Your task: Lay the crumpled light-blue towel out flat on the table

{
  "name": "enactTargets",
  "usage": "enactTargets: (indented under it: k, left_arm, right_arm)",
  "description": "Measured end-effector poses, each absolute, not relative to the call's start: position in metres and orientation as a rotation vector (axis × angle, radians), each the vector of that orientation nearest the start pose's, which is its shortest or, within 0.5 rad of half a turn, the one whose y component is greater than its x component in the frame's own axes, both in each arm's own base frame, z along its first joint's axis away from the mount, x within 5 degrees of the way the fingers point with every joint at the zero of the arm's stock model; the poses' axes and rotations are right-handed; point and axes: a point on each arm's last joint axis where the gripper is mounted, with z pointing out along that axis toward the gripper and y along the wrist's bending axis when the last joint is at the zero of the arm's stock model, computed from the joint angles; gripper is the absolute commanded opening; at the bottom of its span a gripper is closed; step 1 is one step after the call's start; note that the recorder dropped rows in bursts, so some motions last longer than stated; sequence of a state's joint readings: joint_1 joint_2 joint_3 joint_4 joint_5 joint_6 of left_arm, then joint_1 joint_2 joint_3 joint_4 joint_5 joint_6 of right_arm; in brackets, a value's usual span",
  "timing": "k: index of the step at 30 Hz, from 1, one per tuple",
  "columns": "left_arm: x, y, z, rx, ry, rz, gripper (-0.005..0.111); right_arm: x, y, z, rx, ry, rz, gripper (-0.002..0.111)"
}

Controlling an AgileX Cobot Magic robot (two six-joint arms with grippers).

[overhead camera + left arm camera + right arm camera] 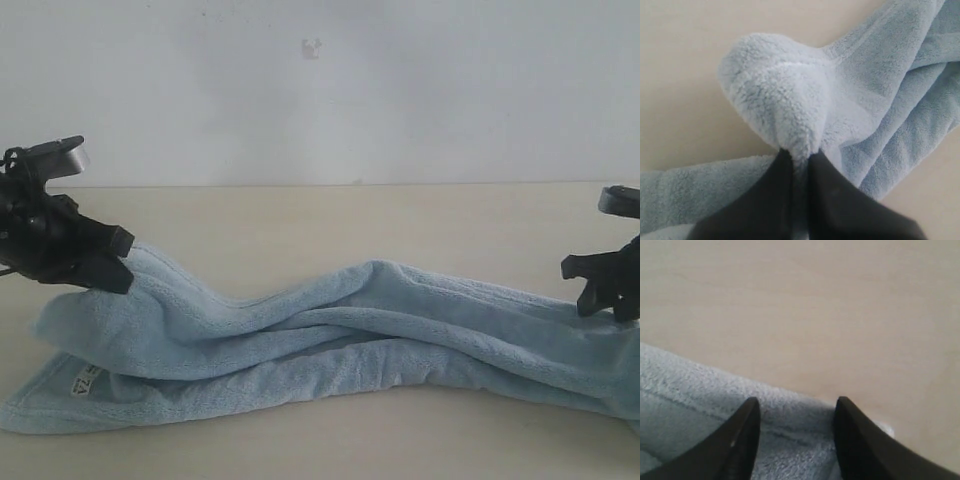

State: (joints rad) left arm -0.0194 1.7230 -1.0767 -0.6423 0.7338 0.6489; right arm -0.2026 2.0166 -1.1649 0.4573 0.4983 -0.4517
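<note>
The pale-blue fluffy towel [330,330] lies stretched in long folds across the beige table [300,215], with its white label [84,379] near the front left corner. My left gripper [112,272] is shut on a bunched tuft of the towel's left end, lifted a little; the pinched tuft [785,95] bulges beyond the black fingers [840,200]. At the right end my right gripper [605,300] hovers open just over the towel's hemmed edge [785,432], its fingers [742,440] straddling the cloth without closing on it.
A white wall [320,80] rises behind the table's far edge. Bare tabletop [815,315] extends beyond the towel's right end and in front of the towel [330,440].
</note>
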Motion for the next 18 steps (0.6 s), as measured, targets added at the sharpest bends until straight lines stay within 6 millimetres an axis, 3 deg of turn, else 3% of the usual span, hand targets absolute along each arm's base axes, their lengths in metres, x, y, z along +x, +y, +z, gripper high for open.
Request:
enactTargets:
  k: [3,8,15,18]
  left_arm:
    - [0.337,-0.045,0.204,0.336,2.65,-0.556,0.004]
    - [0.338,-0.047,0.206,0.355,2.618,-0.587,0.004]
    - [0.341,-0.048,0.21,0.354,2.594,-0.598,0.004]
    - [0.345,-0.052,0.225,0.317,2.537,-0.65,0.004]
  right_arm:
    - [0.38,-0.058,0.115,0.133,2.76,0.227,0.042]
    - [0.38,-0.061,0.113,0.057,2.77,0.219,0.0]
    - [0.379,-0.059,0.117,0.16,2.761,0.271,0.0]
    - [0.377,-0.054,0.138,0.226,2.719,0.345,0.0]
